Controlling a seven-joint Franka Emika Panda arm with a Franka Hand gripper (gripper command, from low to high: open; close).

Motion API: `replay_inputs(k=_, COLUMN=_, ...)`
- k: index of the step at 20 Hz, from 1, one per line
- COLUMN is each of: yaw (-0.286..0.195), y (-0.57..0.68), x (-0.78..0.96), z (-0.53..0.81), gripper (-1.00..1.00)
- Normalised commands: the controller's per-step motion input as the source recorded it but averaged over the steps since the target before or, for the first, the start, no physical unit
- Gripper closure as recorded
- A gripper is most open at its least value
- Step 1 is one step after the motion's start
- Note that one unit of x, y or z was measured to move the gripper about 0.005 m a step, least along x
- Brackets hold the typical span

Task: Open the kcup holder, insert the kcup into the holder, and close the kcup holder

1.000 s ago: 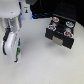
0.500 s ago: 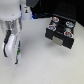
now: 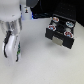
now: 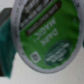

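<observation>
My gripper (image 3: 13, 46) hangs over the white table at the exterior view's left, well apart from the kcup holder. It is shut on the kcup (image 3: 18, 50), whose green edge shows beside the fingers. In the wrist view the kcup's green lid (image 4: 46, 34) fills most of the picture, very close to the camera. The kcup holder (image 3: 60, 39) is a black boxy unit at the exterior view's right. It looks pulled open, with its front panel (image 3: 59, 42) toward the table's near side.
Several pods with pale or reddish lids (image 3: 67, 33) sit in the holder's top slots. A dark object (image 3: 30, 11) stands behind the arm at the back. The white table (image 3: 40, 60) spreads between the gripper and the holder.
</observation>
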Motion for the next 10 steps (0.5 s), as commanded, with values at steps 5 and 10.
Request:
replay_inputs(k=5, yaw=-0.056, y=0.16, x=0.05, z=0.47, gripper=1.0)
replay_inputs(k=10, yaw=-0.041, y=0.32, x=0.08, z=0.76, gripper=1.0)
